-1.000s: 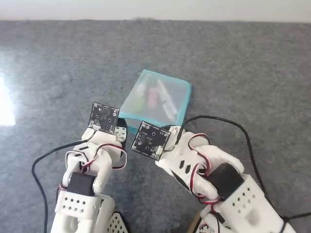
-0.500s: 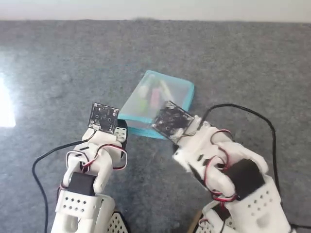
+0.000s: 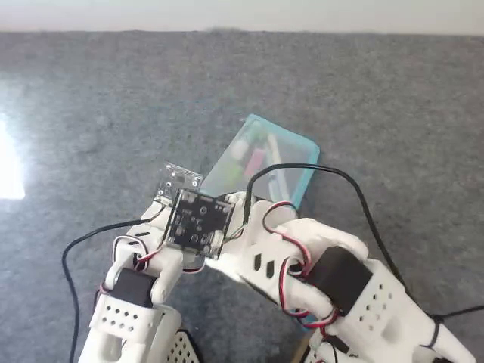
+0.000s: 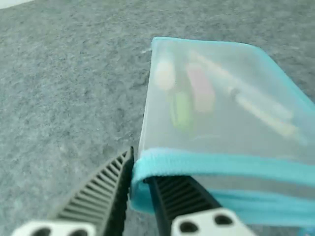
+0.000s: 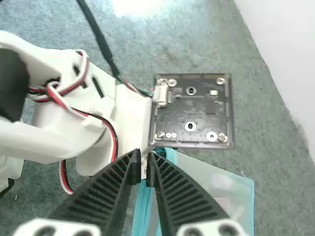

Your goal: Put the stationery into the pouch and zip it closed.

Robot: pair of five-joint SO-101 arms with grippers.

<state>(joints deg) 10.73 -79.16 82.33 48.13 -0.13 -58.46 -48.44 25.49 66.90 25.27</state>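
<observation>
Two arms crowd the near end of the pouch (image 3: 272, 166), which the left one holds up off the grey tabletop (image 3: 378, 98). All the stationery (image 4: 189, 96) that I can see, a few coloured pens or markers, sits inside behind the clear wall, so the filling step looks done. The left end effector (image 4: 139, 169) pinches the corner of the teal zip band (image 4: 221, 164), which should anchor it. The right end effector (image 5: 143, 160) has its jaws pressed almost together right at that band, just beside the left arm's camera board (image 5: 192, 110) — whether they grip anything there I cannot tell. How much of the zip is shut is hidden under the arms — judging by the two grips, closing it is what remains.
</observation>
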